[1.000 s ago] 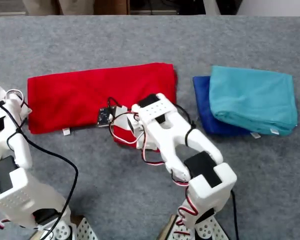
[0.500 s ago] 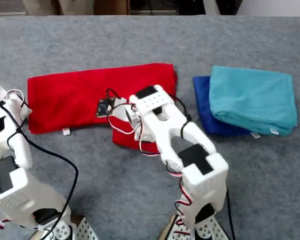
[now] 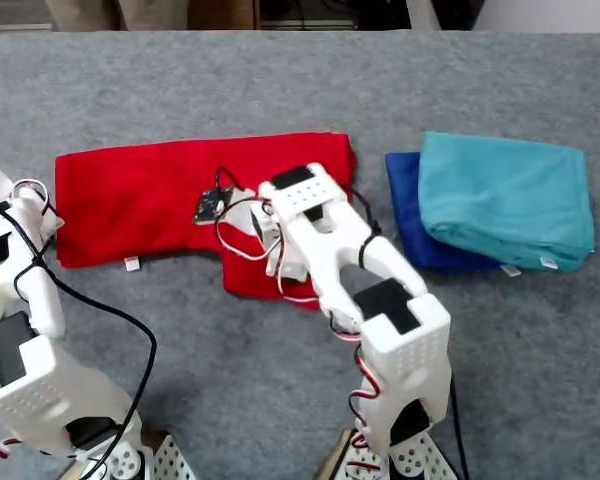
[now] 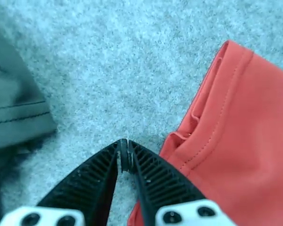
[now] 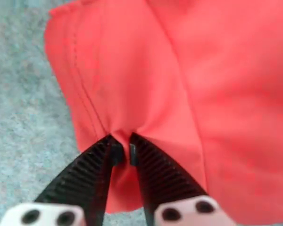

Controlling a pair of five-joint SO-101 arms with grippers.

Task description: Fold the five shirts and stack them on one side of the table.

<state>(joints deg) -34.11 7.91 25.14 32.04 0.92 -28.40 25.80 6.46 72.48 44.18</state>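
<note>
**Red shirt (image 3: 160,195), mid-fold beside the unfinished stack**

Lies as a long, flat band on the grey table (image 3: 280,80), just beside the stack of teal shirt (image 3: 505,195) over blue shirt (image 3: 405,215), but not touching it. Caught on the half toward the stack: right gripper (image 5: 122,153) all but closed, ribbed black tips pinching a small pucker of red cloth just inside a stitched hem. At the end farthest from the stack, left gripper (image 4: 124,157) with tips pressed together on nothing, over bare table just beside the hem.

Likely to slip free, with so thin a pinch on limp fabric. May lift only the top layer and pull the fold apart. Could drag whole and bunch against the table's nap, the far end being unheld. Might nudge the stack if swung too far that way.

Soft, thin knit, creasing easily, with double-stitched edges. Fuzzy, felt-like table covering. Plump stack with rounded folds.
</note>
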